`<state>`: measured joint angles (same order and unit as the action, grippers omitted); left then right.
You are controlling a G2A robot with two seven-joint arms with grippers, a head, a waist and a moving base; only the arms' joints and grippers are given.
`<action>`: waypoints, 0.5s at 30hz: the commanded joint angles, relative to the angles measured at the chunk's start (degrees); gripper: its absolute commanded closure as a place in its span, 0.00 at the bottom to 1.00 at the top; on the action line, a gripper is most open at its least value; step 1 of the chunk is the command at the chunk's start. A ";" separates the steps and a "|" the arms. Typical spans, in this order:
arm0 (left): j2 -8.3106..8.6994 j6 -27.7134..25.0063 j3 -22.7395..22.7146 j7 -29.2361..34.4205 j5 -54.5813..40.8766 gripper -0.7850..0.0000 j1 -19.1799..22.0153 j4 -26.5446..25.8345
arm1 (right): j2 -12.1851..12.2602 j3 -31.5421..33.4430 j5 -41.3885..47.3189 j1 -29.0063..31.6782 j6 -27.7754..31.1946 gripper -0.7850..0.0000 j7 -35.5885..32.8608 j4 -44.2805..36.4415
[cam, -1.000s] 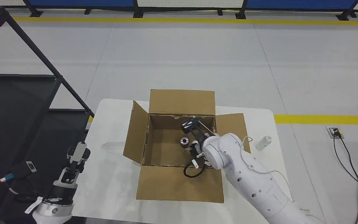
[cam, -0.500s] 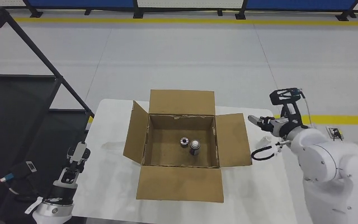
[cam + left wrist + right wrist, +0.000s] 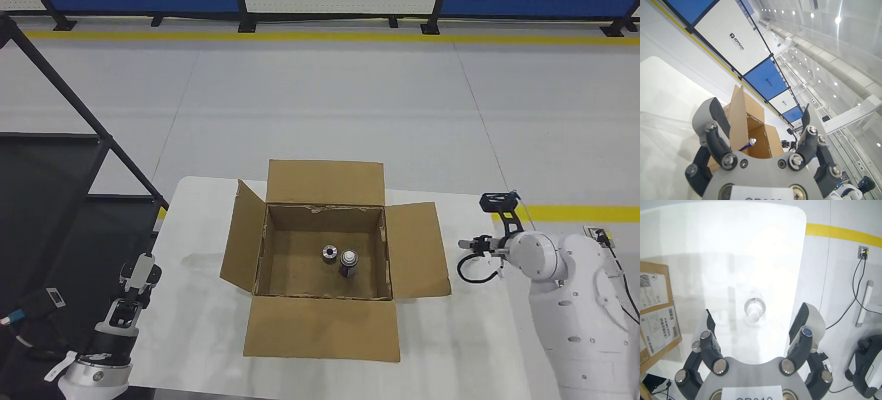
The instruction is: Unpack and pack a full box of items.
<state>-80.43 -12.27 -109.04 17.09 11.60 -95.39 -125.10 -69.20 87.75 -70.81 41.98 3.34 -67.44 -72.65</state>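
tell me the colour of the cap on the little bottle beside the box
White, on a small clear plastic bottle; the right wrist view shows it best.

Top view: 2 small round-topped items [image 3: 347, 262] on the floor of the box [image 3: 320, 335] are too small to identify. The right arm [image 3: 580, 310] is cut off at the lower right edge. Left wrist view: a cardboard flap [image 3: 738, 115] hides the can [image 3: 752, 140] below its cap.

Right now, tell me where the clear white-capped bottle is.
In the right wrist view, the clear bottle stands upright on the white table, right of the cardboard box near the table's right edge, below the open right gripper.
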 commanded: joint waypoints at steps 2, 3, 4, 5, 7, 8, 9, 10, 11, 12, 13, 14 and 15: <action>0.00 0.00 0.00 0.00 0.00 0.00 0.00 0.00 | 0.01 -0.70 0.63 -1.18 0.56 0.00 0.49 3.18; 0.00 0.00 0.00 0.00 0.00 0.00 0.00 0.00 | 0.00 -0.88 1.06 -1.38 0.79 0.00 0.84 3.92; 0.00 0.00 0.00 0.00 0.00 0.00 0.00 0.00 | 0.00 -1.10 1.25 -1.52 0.99 0.52 1.23 4.55; 0.00 0.00 0.00 0.00 0.00 0.00 0.00 0.00 | -0.02 -1.36 1.52 -1.61 1.26 0.52 1.71 5.10; 0.00 0.00 0.00 0.00 0.00 0.00 0.00 0.00 | -0.06 -1.87 2.12 -1.78 1.39 0.73 2.27 6.22; 0.00 0.00 0.00 0.00 0.00 0.00 0.00 0.00 | -0.08 -2.09 2.42 -1.90 1.47 0.84 2.43 6.79; 0.00 0.00 0.00 0.00 0.00 0.00 0.00 0.00 | -0.08 -2.23 2.65 -2.10 1.51 0.93 2.66 7.31; 0.00 0.00 0.00 0.00 0.00 0.00 0.00 0.00 | -0.06 -2.29 2.84 -2.30 1.48 1.00 2.98 7.79; 0.00 0.00 0.00 0.00 0.00 0.00 0.00 0.00 | -0.04 -2.27 3.30 -2.48 1.56 1.00 3.21 8.25; 0.00 0.00 0.00 0.00 0.00 0.00 0.00 0.00 | 0.00 -2.19 3.65 -2.63 1.67 1.00 3.42 8.55; 0.00 0.00 0.00 0.00 0.00 0.00 0.00 0.00 | 0.06 -2.04 4.04 -2.71 1.82 1.00 3.54 8.67; 0.00 0.00 0.00 0.00 0.00 0.00 0.00 0.00 | 0.14 -1.74 4.66 -2.82 2.04 1.00 3.70 8.63; 0.00 0.00 0.00 0.00 0.00 0.00 0.00 0.00 | 0.24 -1.43 5.13 -2.86 2.34 1.00 3.79 8.44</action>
<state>-80.43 -12.27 -109.04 17.09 11.60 -95.39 -125.10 -69.06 85.99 -66.22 39.16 5.39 -63.74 -64.01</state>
